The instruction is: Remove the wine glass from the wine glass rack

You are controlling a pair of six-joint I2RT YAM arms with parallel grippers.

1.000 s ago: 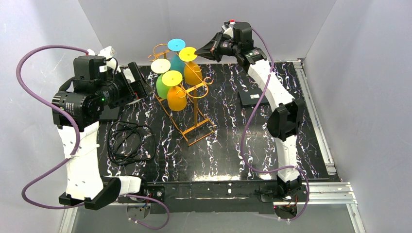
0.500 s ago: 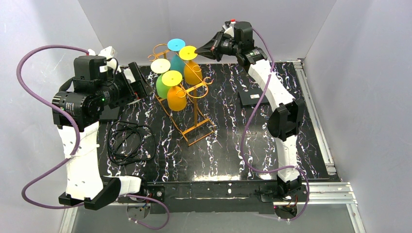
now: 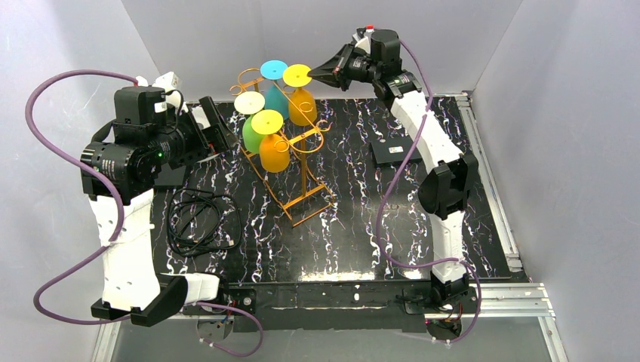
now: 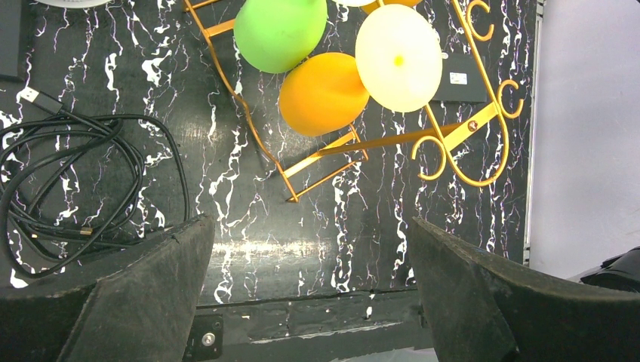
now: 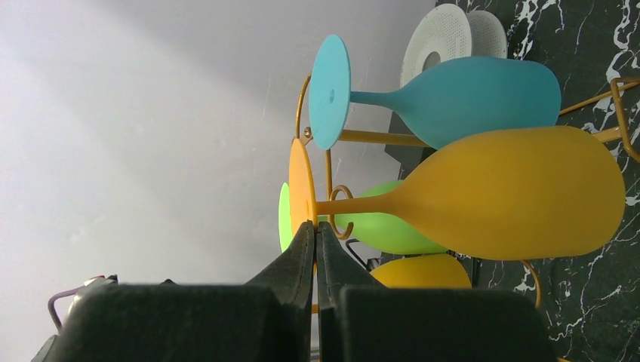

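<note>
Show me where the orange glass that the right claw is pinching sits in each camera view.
Top external: the pinched glass is at top centre, its yellow foot in the right claw.
Right wrist: it fills centre right, its foot edge between the fingers.
Left wrist: not clearly in it; only an orange sliver shows at the top edge.
Shared landmark: the wine glass rack, in all three views.

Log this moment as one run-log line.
right gripper: shut on rear orange wine glass foot | left gripper: open, apart from wine glass rack

Green glass (image 5: 392, 234) mostly hidden behind yellow glass (image 5: 498, 192); white spool (image 5: 445, 34) partly behind teal glass (image 5: 468, 98).
</note>
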